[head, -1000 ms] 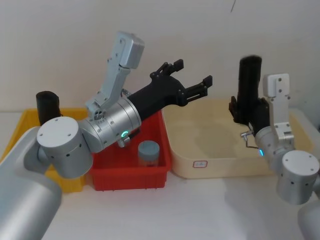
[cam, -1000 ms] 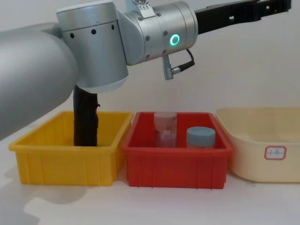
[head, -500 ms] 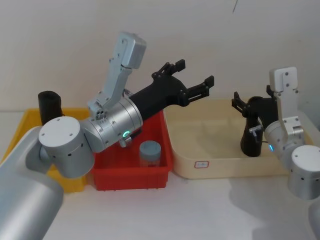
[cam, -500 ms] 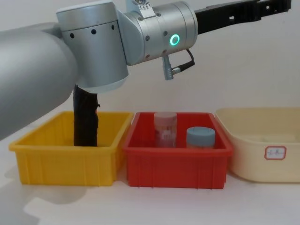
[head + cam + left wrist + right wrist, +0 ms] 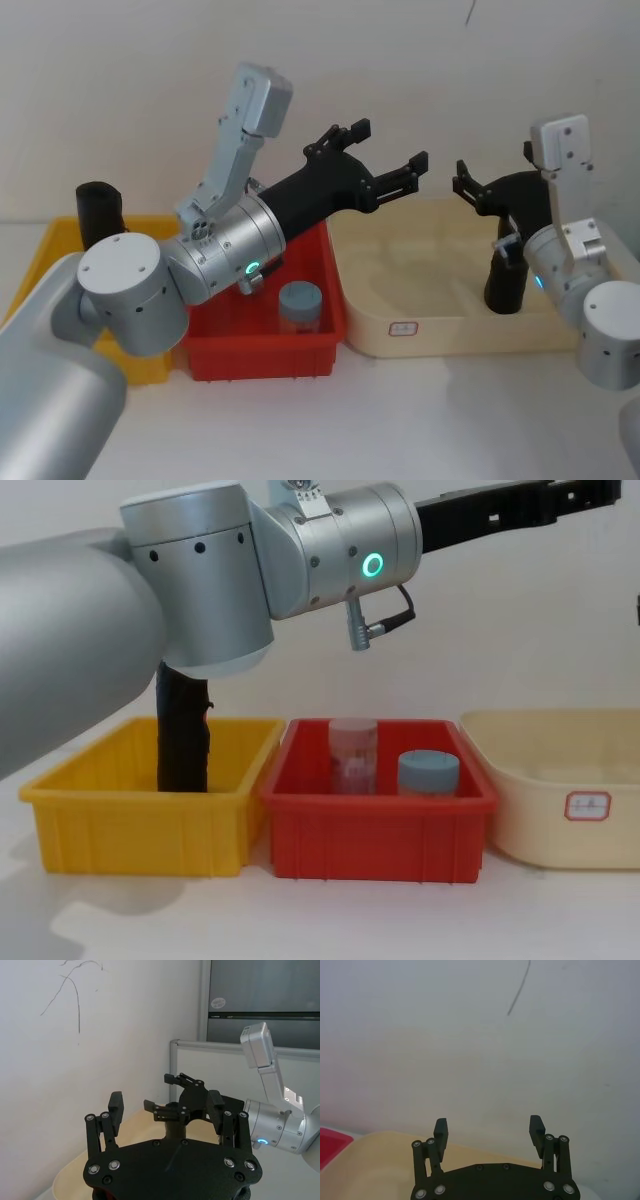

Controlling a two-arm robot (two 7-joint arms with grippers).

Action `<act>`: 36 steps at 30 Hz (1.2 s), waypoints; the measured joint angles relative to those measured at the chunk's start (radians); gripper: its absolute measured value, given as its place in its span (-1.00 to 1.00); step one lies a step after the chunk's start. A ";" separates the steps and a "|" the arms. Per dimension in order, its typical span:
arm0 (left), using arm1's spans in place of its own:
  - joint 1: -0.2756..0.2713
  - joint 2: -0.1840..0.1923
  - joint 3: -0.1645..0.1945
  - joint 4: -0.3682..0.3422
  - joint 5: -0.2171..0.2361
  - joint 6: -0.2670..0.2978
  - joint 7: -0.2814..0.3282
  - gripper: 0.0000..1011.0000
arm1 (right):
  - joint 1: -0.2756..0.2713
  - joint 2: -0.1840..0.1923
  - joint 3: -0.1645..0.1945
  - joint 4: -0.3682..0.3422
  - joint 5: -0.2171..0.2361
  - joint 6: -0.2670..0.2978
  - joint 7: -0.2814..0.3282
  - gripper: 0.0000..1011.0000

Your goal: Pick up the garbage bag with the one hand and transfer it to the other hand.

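The garbage bag, a black roll, stands upright in the cream tub, partly hidden by my right arm. My right gripper hangs open just above it and holds nothing; its fingers spread wide against the wall. My left gripper is open and raised over the red bin's far corner, pointing at the right gripper. In the left wrist view the left gripper frames the right gripper and the bag below it.
A second black roll with a side flap stands in the yellow bin. The red bin holds a pink jar and a blue-lidded jar. The cream tub sits at the right, by the wall.
My right gripper brought the bag down from high up into the cream tub, let go of it and rose a little. The left arm has stayed still.
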 joint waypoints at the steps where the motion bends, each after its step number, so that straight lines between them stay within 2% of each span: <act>1: 0.000 0.000 0.000 0.000 0.000 0.000 0.000 0.98 | -0.001 0.000 -0.001 -0.003 0.000 0.000 0.001 0.98; 7: 0.006 0.006 -0.001 -0.011 0.002 -0.002 0.009 0.98 | -0.014 -0.003 -0.005 -0.034 0.003 0.020 0.026 0.98; 11: 0.020 0.019 -0.006 -0.038 0.013 -0.012 0.036 0.98 | -0.029 -0.006 -0.010 -0.055 0.011 0.044 0.045 0.98; 21: 0.077 0.067 -0.033 -0.139 0.053 -0.035 0.117 0.98 | -0.079 -0.018 -0.032 -0.116 0.037 0.111 0.106 0.98; 29: 0.151 0.120 -0.075 -0.254 0.096 -0.046 0.202 0.98 | -0.124 -0.033 -0.067 -0.171 0.051 0.156 0.154 0.98; 36: 0.230 0.164 -0.127 -0.357 0.129 -0.046 0.280 0.98 | -0.157 -0.045 -0.099 -0.212 0.057 0.179 0.187 0.98</act>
